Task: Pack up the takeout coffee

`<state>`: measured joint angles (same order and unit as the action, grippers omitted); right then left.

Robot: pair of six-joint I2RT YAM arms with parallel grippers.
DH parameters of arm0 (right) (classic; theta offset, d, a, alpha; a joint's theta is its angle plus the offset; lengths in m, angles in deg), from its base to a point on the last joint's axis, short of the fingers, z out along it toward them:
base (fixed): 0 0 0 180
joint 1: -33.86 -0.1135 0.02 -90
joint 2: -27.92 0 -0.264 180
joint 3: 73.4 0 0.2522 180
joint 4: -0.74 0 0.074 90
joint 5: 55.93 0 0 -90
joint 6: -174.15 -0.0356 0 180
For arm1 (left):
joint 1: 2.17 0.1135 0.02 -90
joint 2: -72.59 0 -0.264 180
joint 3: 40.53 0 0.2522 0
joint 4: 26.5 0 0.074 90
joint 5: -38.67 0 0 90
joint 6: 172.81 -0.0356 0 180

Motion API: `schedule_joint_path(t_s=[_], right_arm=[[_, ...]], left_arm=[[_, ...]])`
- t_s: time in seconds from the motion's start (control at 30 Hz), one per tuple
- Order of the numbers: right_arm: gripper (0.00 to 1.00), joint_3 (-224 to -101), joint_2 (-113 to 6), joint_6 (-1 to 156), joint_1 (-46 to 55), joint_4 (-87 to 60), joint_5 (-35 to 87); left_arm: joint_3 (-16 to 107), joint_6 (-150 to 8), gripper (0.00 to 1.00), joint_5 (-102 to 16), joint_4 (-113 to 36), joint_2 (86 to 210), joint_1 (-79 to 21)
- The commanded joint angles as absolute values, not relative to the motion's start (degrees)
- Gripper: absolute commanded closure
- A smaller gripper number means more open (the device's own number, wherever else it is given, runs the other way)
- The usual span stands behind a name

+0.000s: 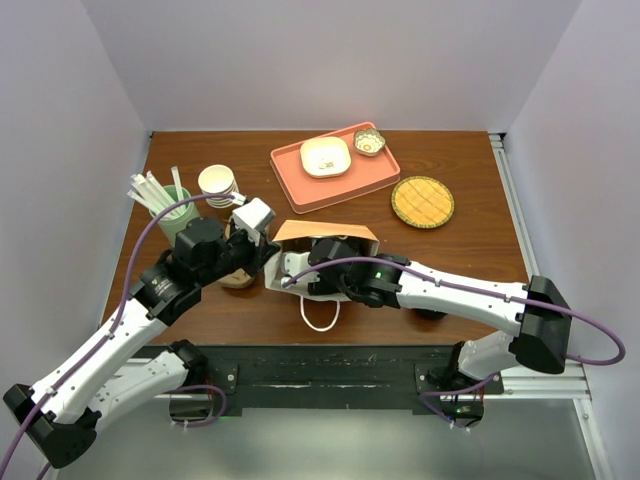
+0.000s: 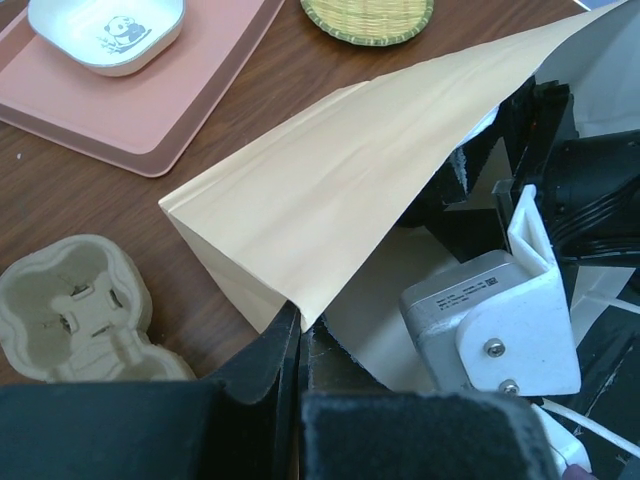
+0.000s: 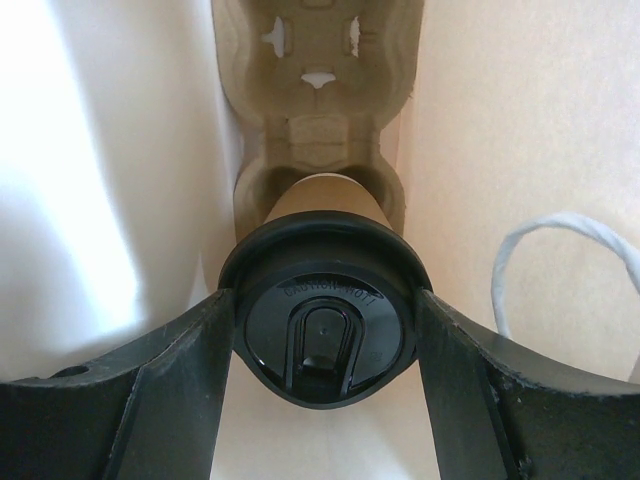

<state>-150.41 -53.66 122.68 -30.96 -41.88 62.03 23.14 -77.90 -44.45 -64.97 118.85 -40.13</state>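
Your left gripper (image 2: pixel 300 345) pinches the bag (image 2: pixel 340 190) edge tight to hold its mouth open, so your right gripper (image 3: pixel 322 312), spread wide, can squeeze the coffee (image 3: pixel 320 345) between its fingers (image 3: pixel 170 380) and sit it in the carrier (image 3: pixel 320 100) just ahead, inside the bag.

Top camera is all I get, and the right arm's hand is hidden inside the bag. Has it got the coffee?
Observer: Yes. The right wrist view shows the right gripper closed on the takeout coffee, with a finger on each side of its black lid.
Operator: Is anything else in there?
Observer: A pulp carrier lies behind the cup inside the brown paper bag, and the cup's far end seems to sit in one of its sockets.
Operator: What about the left hand?
Observer: The left wrist view shows the left gripper shut, pinching the bag's edge.
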Motion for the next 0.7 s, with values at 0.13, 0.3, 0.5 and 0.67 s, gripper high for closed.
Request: schedule_joint_path(t_s=[0.13,0.3,0.5,0.67], right_arm=[[0.6,-147.5,-53.3,122.4,-29.7,-34.7,63.2],[0.6,-146.3,-53.6,122.5,-28.0,-31.9,62.4],[0.6,-145.8,-54.1,121.9,-27.9,-30.9,61.3],[0.6,-147.6,-56.2,122.7,-27.8,-31.0,63.2]], left_arm=[[25.3,-76.6,1.0,-39.2,-59.8,118.1,-40.5],[24.4,-75.8,1.0,-38.1,-59.0,117.2,-40.5],[23.5,-75.5,1.0,-37.4,-58.7,116.7,-40.5],[23.1,-75.3,1.0,-37.0,-58.5,116.4,-40.4]])
